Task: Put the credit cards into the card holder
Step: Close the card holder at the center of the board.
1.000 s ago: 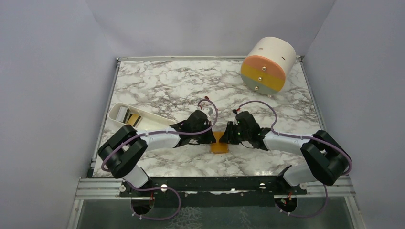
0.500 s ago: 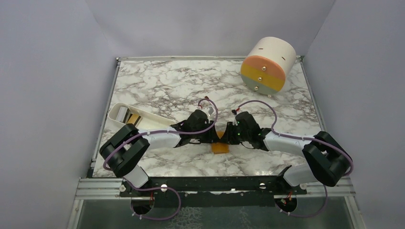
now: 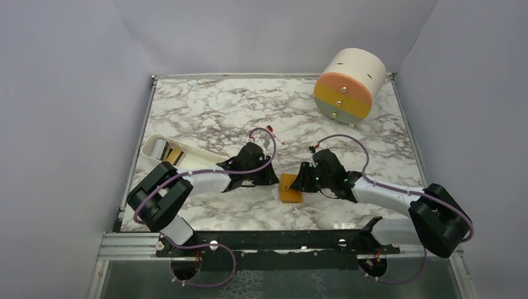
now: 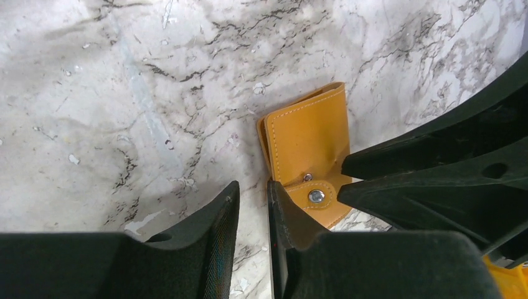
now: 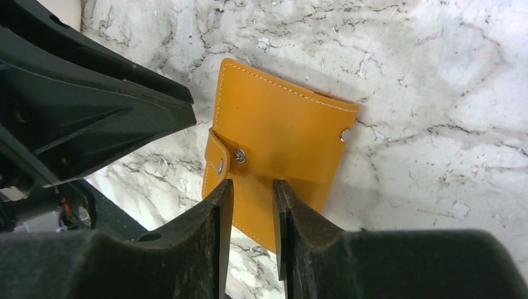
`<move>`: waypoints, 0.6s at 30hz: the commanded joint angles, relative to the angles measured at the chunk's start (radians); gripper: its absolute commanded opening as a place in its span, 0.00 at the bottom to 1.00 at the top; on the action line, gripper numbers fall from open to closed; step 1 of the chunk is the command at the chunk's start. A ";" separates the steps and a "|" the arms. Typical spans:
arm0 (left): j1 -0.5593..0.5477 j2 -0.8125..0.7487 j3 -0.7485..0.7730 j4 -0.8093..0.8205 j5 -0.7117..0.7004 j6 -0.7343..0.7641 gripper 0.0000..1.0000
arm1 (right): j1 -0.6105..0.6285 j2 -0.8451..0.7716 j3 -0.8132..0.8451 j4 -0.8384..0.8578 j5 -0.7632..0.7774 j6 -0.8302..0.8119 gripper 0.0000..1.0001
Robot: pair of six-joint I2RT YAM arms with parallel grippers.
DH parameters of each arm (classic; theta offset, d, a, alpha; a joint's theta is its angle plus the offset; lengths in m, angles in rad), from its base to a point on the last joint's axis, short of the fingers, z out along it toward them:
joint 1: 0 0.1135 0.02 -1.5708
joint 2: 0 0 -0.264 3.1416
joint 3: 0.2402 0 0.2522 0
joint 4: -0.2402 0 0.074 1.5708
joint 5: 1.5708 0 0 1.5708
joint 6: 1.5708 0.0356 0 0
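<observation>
- L gripper (image 4: 252,187) is hovering low over the marble tabletop (image 4: 124,93). Its jaws are standing a narrow slit apart w/ nothing btwn them, only marble showing thru the gap.
- Card holder (image 4: 308,140) is lying folded on the marble just ahead of L gripper's tips, orange outside up, snap tab wrapping round one edge. The tab is sitting right by one L fingertip (image 4: 277,199); touching or not, can't tell.
- R gripper (image 5: 252,185) is hanging over the card holder's near edge. Its jaws are a little apart & not clamping, w/ orange leather showing thru the gap.
- In the top view the card holder is lying btwn the two grippers, w/ R gripper at one edge and L gripper just beside the opposite edge.
- Credit cards (image 3: 175,156) are sitting in the white tray (image 3: 199,159), well left of L gripper & alongside the L arm.
- Drum (image 3: 347,84) is standing far ahead of R gripper, at the table's far corner.
</observation>
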 commanded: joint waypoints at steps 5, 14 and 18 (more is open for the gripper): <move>-0.002 -0.027 -0.046 0.076 0.090 -0.029 0.25 | 0.006 -0.119 0.001 -0.054 0.028 0.086 0.33; -0.003 -0.017 -0.058 0.110 0.119 -0.042 0.26 | 0.006 -0.076 0.008 -0.024 -0.009 0.128 0.34; -0.004 -0.016 -0.060 0.109 0.123 -0.044 0.26 | 0.006 -0.044 -0.006 0.029 -0.034 0.129 0.33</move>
